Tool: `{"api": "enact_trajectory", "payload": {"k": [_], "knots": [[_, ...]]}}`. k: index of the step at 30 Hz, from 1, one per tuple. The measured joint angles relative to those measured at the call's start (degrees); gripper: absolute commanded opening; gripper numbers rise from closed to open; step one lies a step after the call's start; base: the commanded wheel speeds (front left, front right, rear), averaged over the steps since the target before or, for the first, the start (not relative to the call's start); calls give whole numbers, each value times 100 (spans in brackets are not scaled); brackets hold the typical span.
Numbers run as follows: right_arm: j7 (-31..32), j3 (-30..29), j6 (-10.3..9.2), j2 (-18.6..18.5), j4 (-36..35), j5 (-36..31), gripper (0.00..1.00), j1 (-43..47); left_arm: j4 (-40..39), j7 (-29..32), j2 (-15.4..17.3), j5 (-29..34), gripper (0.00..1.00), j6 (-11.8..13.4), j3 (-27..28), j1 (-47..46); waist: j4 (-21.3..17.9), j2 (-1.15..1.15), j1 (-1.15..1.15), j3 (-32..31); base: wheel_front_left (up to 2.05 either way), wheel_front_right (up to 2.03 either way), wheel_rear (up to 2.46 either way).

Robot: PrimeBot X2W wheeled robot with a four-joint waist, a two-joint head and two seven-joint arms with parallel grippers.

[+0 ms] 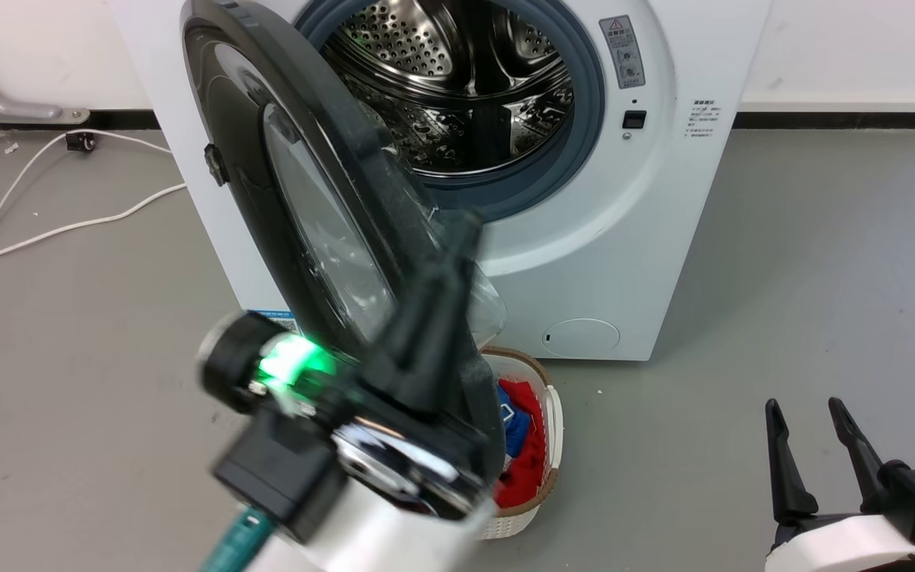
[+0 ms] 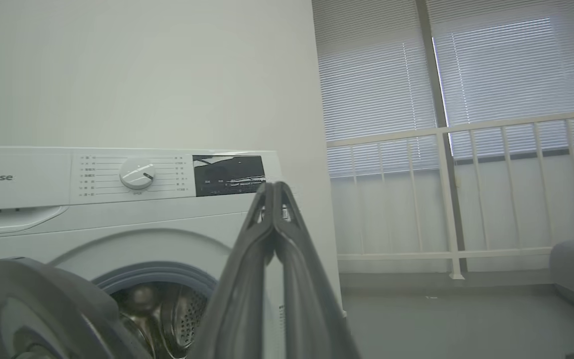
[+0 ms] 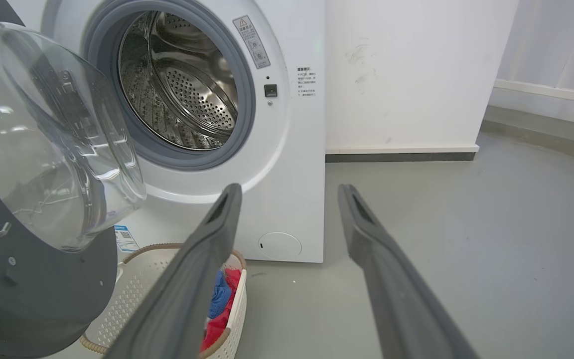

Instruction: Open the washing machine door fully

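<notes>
"Head view had your washing machine door (image 1: 299, 199) standing about halfway open off the drum (image 1: 465, 79), near the laundry basket (image 1: 554, 421). Your left tool (image 1: 461, 234) lay by its inner side, likely to push it wider."

"You got that tool's state from the left wrist view: fingers (image 2: 257, 249) pressed together, holding nothing. Contact with the door I couldn't tell. Your right tool (image 1: 803, 407) sat spread and empty, well apart; its wrist view gave you the glass bowl (image 3: 43, 149)."
</notes>
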Motion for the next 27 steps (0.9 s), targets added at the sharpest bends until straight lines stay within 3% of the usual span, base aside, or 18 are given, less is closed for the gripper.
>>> {"api": "enact_trajectory", "payload": {"k": [2,3,8,11,18,27], "knots": [[-13,-16,0,0,14,0,100,0,-113,175,-1,-103,0,-62,-343,86,16,0,0,7,0,0,0],[-15,-42,0,0,30,1,100,1,-157,492,2,-253,0,-163,-831,266,56,0,0,20,0,0,0],[-14,-57,0,1,34,0,100,-1,-14,988,91,-558,0,-267,-1457,583,128,0,0,69,0,0,0],[-10,-53,0,1,30,-7,100,-30,650,1671,328,-1071,0,-339,-1973,869,167,0,0,149,0,0,0],[-10,16,0,1,65,2,100,-110,1761,1724,398,-1158,0,-278,-1990,912,103,0,0,229,0,0,0],[-16,22,0,1,164,57,100,-139,2703,955,246,-906,0,260,-1530,538,-7,0,0,273,0,0,0]]}}
